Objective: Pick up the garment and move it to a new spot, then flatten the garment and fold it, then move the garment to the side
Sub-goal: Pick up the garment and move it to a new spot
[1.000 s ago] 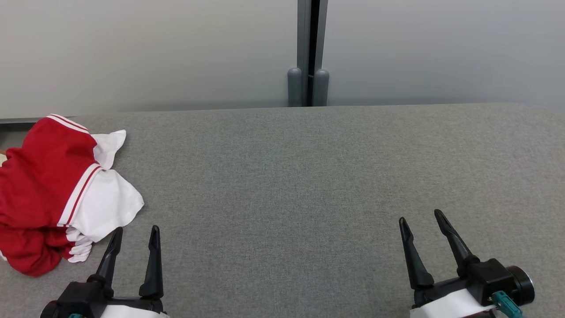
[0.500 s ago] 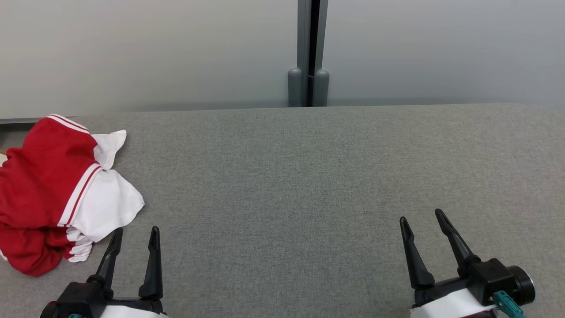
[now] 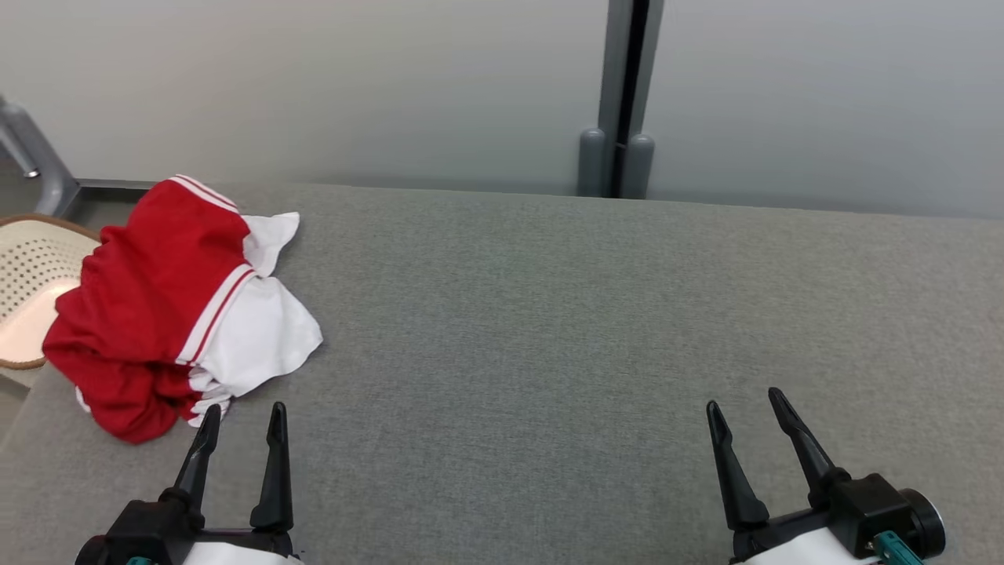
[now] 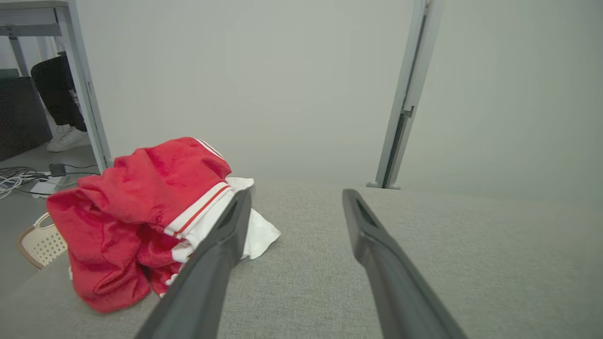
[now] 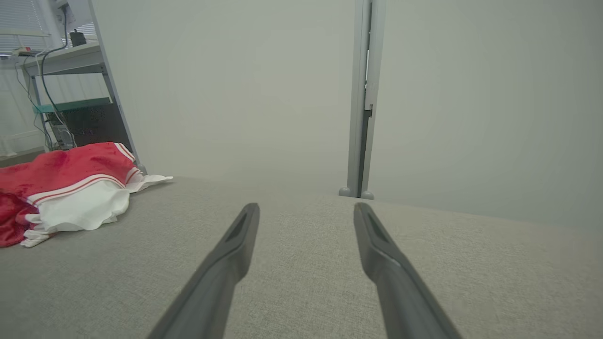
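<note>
A crumpled red and white garment (image 3: pixel 169 302) lies in a heap at the left end of the grey table (image 3: pixel 549 314); it also shows at the left of the left wrist view (image 4: pixel 141 216) and the right wrist view (image 5: pixel 70 188). My left gripper (image 3: pixel 243 416) stands open just below the heap, apart from it, nothing between its fingers (image 4: pixel 221 249). Far to the right, near the front edge, my right gripper (image 3: pixel 745 400) is open too, fingers (image 5: pixel 235 245) empty over bare table.
A cream perforated basket (image 3: pixel 31 282) sits beyond the table's left edge, partly behind the garment. A grey partition wall with a vertical post (image 3: pixel 623 102) runs along the table's far edge. A person's leg and shoe (image 4: pixel 66 132) and floor cables show at far left.
The head camera has turned left, so the whole picture shifted right and the basket came into view. Garment keeps its place on the table; both grippers have moved left along with the camera.
</note>
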You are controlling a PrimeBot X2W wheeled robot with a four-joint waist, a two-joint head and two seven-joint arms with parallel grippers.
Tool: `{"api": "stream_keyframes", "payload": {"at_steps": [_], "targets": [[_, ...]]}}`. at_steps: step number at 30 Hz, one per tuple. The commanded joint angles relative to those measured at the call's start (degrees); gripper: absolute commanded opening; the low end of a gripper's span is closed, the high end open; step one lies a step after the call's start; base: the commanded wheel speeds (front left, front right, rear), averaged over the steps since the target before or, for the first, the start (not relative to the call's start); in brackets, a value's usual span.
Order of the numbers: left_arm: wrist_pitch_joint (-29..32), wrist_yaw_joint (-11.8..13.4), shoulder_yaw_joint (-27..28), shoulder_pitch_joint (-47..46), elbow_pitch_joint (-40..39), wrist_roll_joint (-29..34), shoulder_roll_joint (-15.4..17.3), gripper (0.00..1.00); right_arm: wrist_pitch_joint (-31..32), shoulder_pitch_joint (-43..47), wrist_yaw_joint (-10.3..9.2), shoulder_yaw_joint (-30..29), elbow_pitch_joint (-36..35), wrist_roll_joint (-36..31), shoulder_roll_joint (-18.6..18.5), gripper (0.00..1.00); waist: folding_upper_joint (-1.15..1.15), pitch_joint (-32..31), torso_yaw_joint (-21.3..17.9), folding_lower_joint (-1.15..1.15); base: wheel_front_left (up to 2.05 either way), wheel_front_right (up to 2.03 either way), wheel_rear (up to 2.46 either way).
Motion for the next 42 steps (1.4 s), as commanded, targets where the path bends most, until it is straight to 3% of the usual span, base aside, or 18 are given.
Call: {"api": "stream_keyframes", "payload": {"at_steps": [1, 11, 16, 25, 32, 38, 42], "targets": [[-0.10, 0.33, 0.17, 0.37, -0.01, 0.05, 0.27, 1.00, -0.09, 0.47, 0.00, 0.05, -0.06, -0.21, -0.17, 1.00, 0.00, -0.48, 2.76, 0.00, 0.00, 0.00, 0.00], [-0.09, 1.74, -0.13, 1.24, -0.80, -1.72, 0.28, 1.00, -0.09, 0.85, 0.00, -0.19, -0.31, -1.37, -0.17, 1.00, 0.00, 0.52, 14.83, 0.00, 0.00, 0.00, 0.00], [-0.09, 2.35, 0.85, 2.20, -1.35, -2.51, 0.26, 1.00, -0.09, -0.30, 0.00, 1.24, 0.08, -1.54, -0.16, 1.00, 0.00, 1.41, 18.87, 0.00, 0.00, 0.00, 0.00], [-0.08, 4.36, 2.94, 2.43, -3.78, -4.83, 0.25, 1.00, -0.09, -2.80, -0.01, 3.16, 1.53, -2.81, -0.19, 1.00, 0.00, 3.60, 20.16, 0.00, 0.00, 0.00, 0.00], [-0.09, 1.85, 4.86, -4.08, -4.62, -3.18, 0.25, 1.00, -0.09, -3.07, -0.01, 2.16, 1.37, -4.33, -0.19, 1.00, 0.00, 5.74, 19.85, 0.00, 0.00, 0.00, 0.00], [-0.06, -1.70, 6.60, -20.24, -0.87, 0.37, 0.89, 1.00, -0.09, -5.36, -0.01, 1.84, -0.34, -6.51, -3.74, 1.00, 0.00, 12.84, 18.68, 0.00, 0.00, 0.00, 0.00], [-0.04, -2.64, 4.50, -32.98, 11.94, -1.53, 3.64, 1.00, -0.09, -8.49, -0.01, 2.58, -2.68, -6.37, -7.00, 1.00, 0.00, 18.46, 16.17, 0.00, 0.00, 0.00, 0.00]]}}
